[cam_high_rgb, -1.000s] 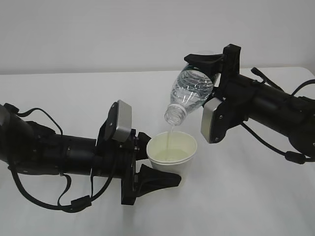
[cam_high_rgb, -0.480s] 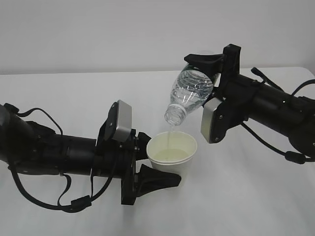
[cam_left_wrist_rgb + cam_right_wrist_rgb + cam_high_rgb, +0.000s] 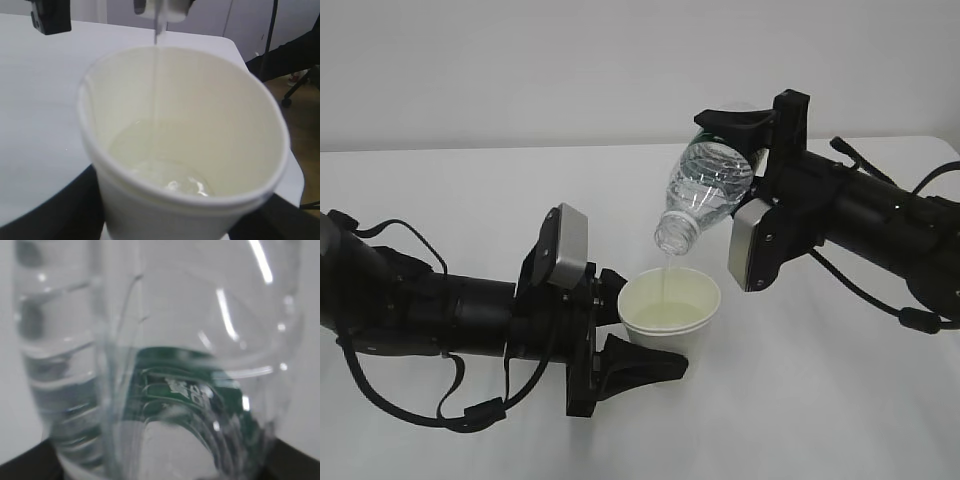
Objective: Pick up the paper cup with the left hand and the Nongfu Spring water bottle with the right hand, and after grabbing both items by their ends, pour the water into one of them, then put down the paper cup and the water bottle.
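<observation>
Paper cup (image 3: 670,312) between left jaws — bottle (image 3: 706,188) tilted in right jaws.

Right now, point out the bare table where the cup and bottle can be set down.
Bare table lies behind the left hand, and more in front of the right hand, toward the near right corner. The middle is crowded: paper cup under the tilted Nongfu Spring water bottle, both arms close in.

Two black arms, left arm (image 3: 420,305) and right arm (image 3: 880,225), chunky round segments. Each carries a grey-silver block with rounded corners near the wrist, black angular fingers. Thin black cables loop off both, with small black clips.
</observation>
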You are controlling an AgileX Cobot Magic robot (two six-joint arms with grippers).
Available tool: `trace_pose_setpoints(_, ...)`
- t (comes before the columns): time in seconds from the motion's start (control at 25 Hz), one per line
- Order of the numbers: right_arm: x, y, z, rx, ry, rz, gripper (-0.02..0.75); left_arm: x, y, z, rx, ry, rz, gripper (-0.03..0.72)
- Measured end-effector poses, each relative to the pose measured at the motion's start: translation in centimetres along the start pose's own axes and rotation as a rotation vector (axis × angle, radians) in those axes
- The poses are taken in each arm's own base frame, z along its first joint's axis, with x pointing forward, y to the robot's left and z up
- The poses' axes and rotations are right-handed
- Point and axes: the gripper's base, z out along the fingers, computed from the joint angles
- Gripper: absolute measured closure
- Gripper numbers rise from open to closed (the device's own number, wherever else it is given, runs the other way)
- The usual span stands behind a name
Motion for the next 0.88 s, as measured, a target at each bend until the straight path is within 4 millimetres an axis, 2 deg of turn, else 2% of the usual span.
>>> trace_pose_setpoints(0.88, 0.00, -0.12, 0.00, 0.013, 0.000, 0.001, 0.282, 0.01, 0.01, 0.00, -0.001, 0.001, 0.000, 0.214)
